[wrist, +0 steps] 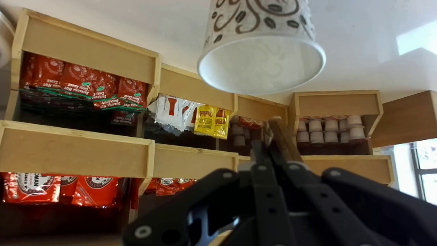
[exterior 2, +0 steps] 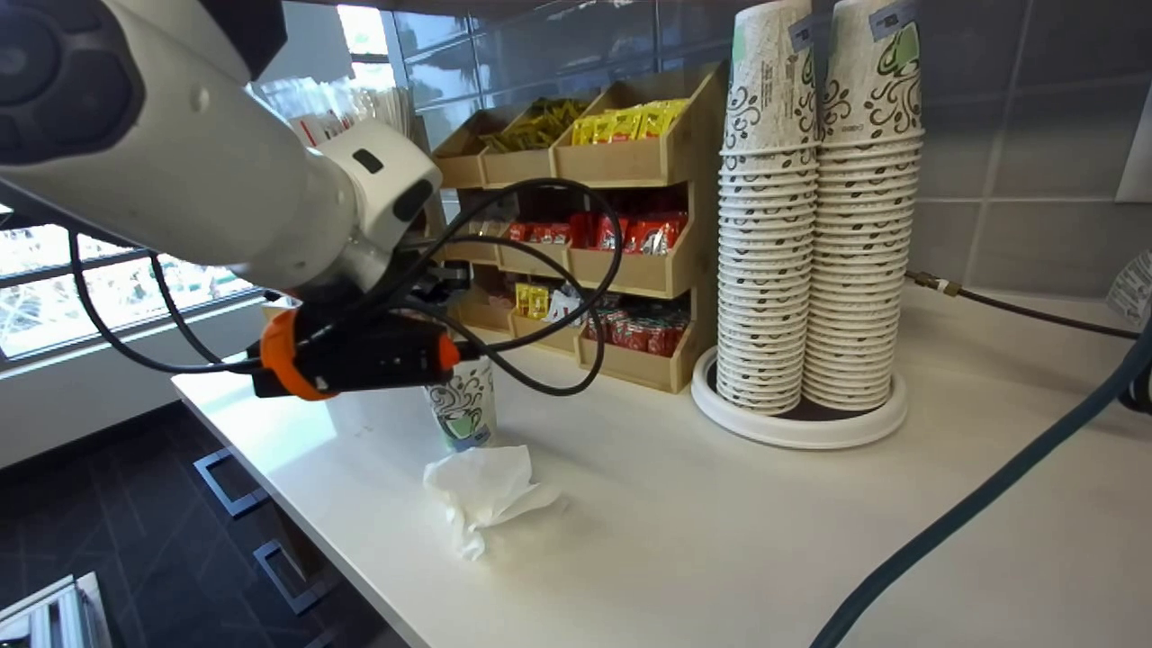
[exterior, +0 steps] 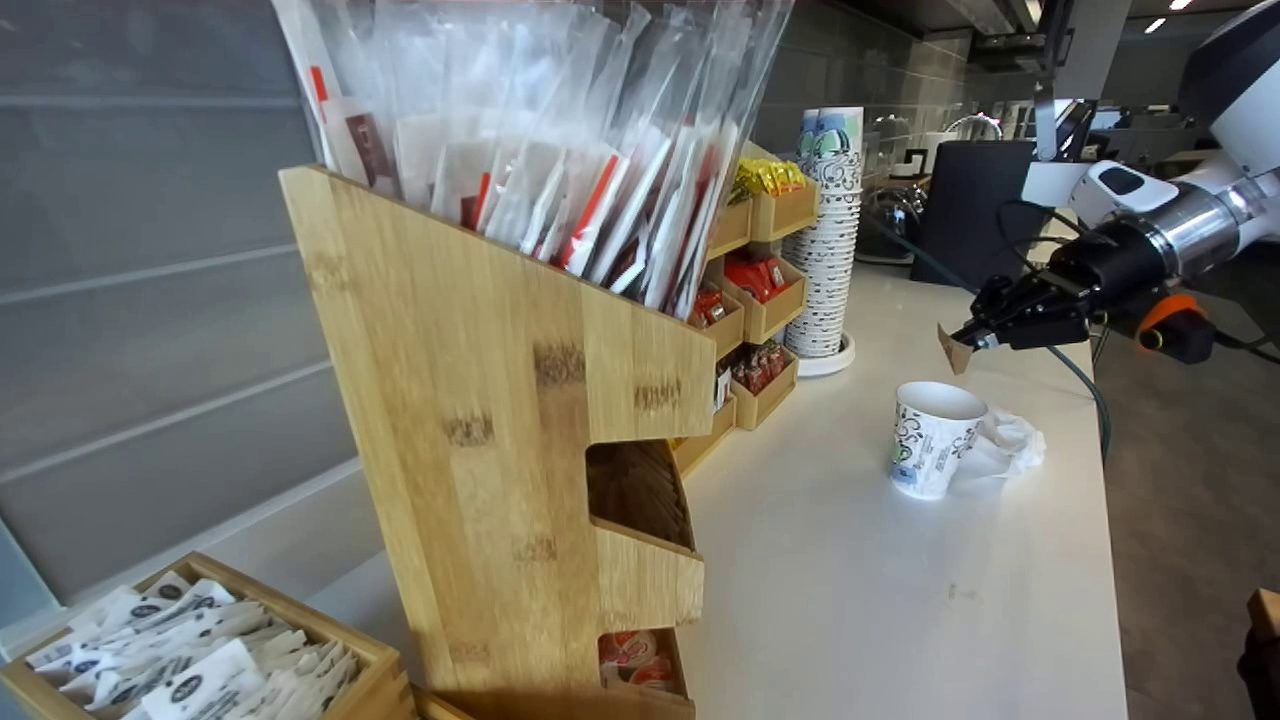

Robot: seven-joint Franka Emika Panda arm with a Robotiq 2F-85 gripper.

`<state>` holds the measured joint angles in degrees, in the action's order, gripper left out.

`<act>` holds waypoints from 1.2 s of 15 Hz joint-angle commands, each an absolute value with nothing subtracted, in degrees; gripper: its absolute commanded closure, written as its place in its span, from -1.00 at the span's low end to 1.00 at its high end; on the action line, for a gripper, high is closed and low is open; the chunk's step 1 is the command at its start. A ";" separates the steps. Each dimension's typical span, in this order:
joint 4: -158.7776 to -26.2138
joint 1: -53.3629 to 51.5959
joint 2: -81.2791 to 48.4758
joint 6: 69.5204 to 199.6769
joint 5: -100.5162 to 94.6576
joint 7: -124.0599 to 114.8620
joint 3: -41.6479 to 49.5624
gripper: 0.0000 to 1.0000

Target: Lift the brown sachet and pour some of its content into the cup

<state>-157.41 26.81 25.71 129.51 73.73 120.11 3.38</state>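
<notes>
The brown sachet (exterior: 956, 350) hangs tilted from the tips of my gripper (exterior: 975, 338), which is shut on it. Below stands a patterned white paper cup (exterior: 930, 450), upright on the counter, apart from the sachet. From the flipped wrist view, the cup (wrist: 261, 65) appears at the top with no content visible inside. There the gripper (wrist: 267, 150) pinches the sachet (wrist: 282, 136), seen edge-on with a pale shiny fold; whether it is torn I cannot tell. In an exterior view the arm hides the sachet and covers part of the cup (exterior 2: 463, 414).
A crumpled napkin (exterior 2: 486, 490) lies beside the cup. The wooden organizer (exterior: 520, 430) with condiment packets lines the wall. Two tall cup stacks (exterior 2: 810, 270) stand on a round tray (exterior 2: 801, 436). Black cables (exterior 2: 540, 337) loop around the wrist; a thick hose (exterior 2: 981, 504) crosses the counter.
</notes>
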 commanded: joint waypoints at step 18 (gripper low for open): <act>-157.41 28.22 26.37 129.21 74.49 121.53 1.37 1.00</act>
<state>-157.41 26.85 25.72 129.51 73.73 120.82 2.86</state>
